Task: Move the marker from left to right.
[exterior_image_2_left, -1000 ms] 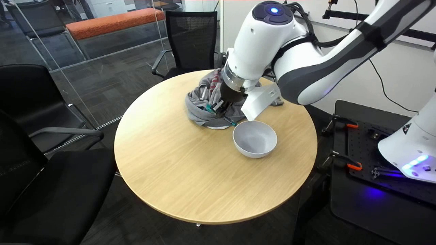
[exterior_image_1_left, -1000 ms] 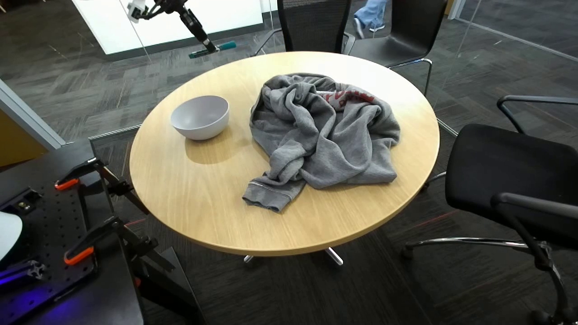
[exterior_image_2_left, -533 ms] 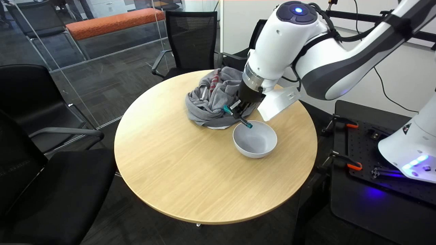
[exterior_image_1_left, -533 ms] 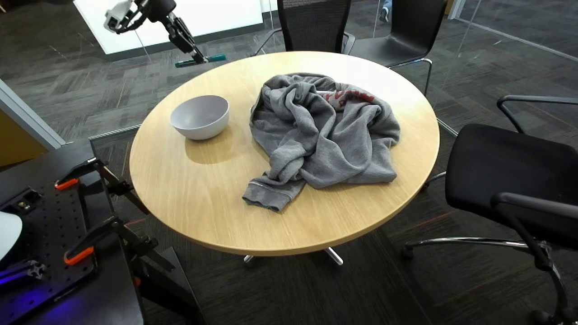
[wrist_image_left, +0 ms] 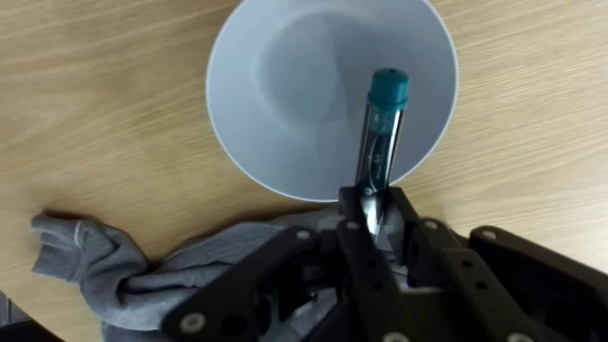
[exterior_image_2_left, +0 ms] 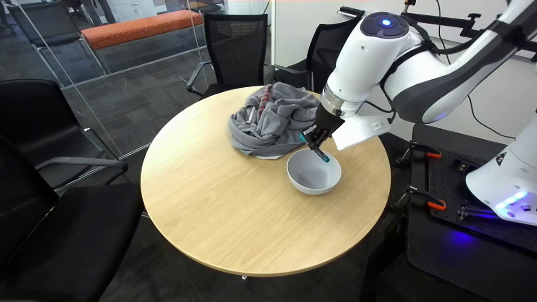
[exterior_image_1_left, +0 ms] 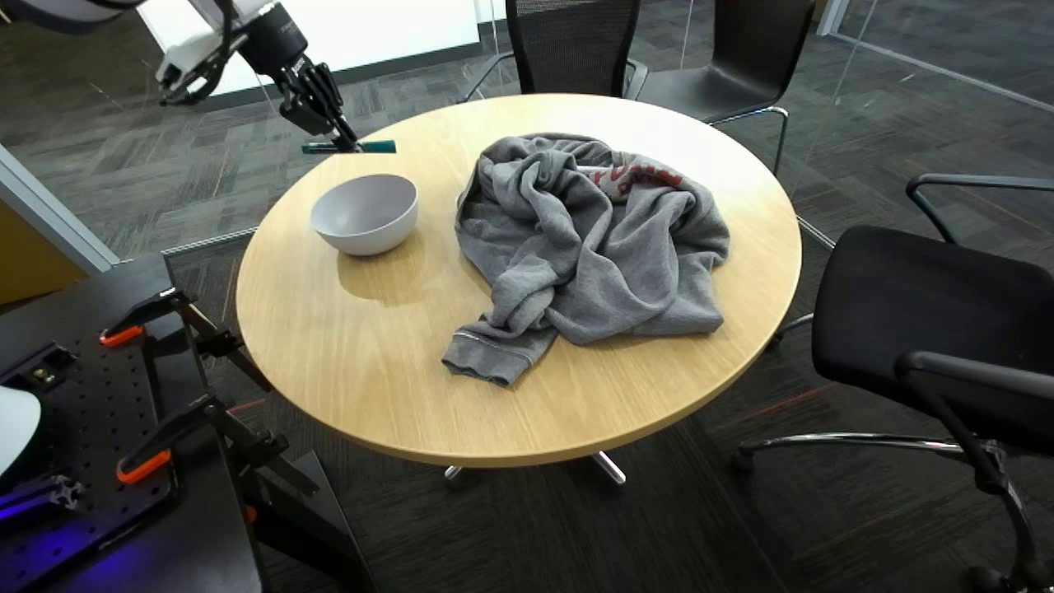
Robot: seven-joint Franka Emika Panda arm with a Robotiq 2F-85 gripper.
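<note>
The marker has a teal end and a dark, shiny body; it shows in both exterior views (exterior_image_1_left: 380, 147) (exterior_image_2_left: 326, 158) and in the wrist view (wrist_image_left: 380, 142). My gripper (exterior_image_1_left: 347, 147) is shut on it, the fingertips around its middle, and holds it above the table. The gripper also shows in the wrist view (wrist_image_left: 371, 197). In the wrist view the marker's teal end lies over the inside of the white bowl (wrist_image_left: 285, 142). The bowl stands upright on the table in both exterior views (exterior_image_1_left: 366, 216) (exterior_image_2_left: 314, 174), with nothing seen inside it.
A crumpled grey hoodie (exterior_image_1_left: 593, 247) (exterior_image_2_left: 268, 126) lies on the round wooden table (exterior_image_1_left: 362, 354) (exterior_image_2_left: 235, 214) beside the bowl. Its sleeve shows in the wrist view (wrist_image_left: 118, 280). Black chairs (exterior_image_1_left: 930, 329) stand round the table. The black robot stand (exterior_image_2_left: 453, 251) is beside it.
My gripper has carried the marker to the bowl, and it is lower. It stays shut on the marker. The bowl and hoodie have not moved.
</note>
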